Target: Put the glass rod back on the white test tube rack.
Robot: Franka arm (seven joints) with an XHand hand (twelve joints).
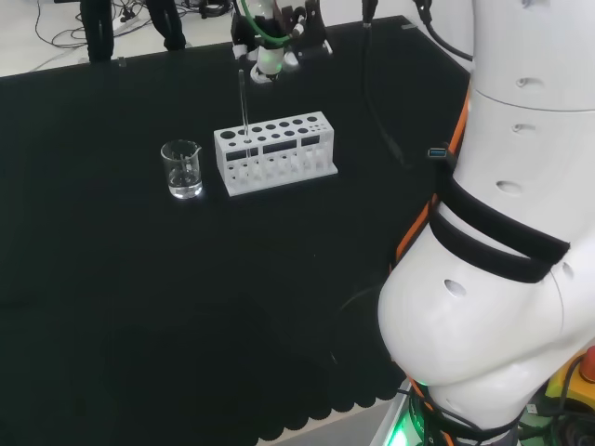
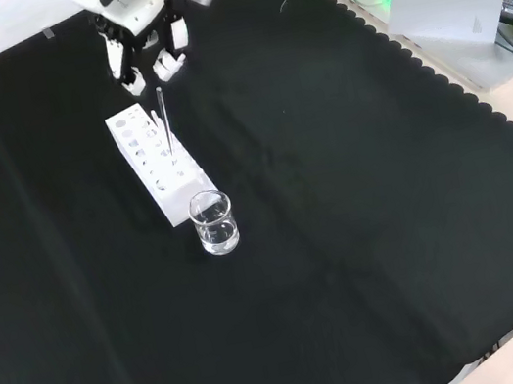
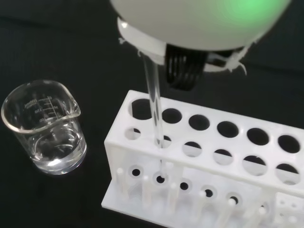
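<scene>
The thin clear glass rod (image 1: 244,100) stands upright in a hole near the left end of the white plastic test tube rack (image 1: 276,153) in the head view. The black and white hand (image 1: 268,51) hovers just above the rod's top; whether its fingers grip it cannot be told. A small clear glass beaker (image 1: 182,168) stands on the black-clothed bench (image 1: 186,307) just left of the rack.

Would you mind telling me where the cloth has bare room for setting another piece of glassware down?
In the front view, the black cloth lies bare right of and below the beaker, out to its scalloped edge. It is crowded at upper left: beaker, white test tube rack, glass rod standing in it, and the hand above.
</scene>
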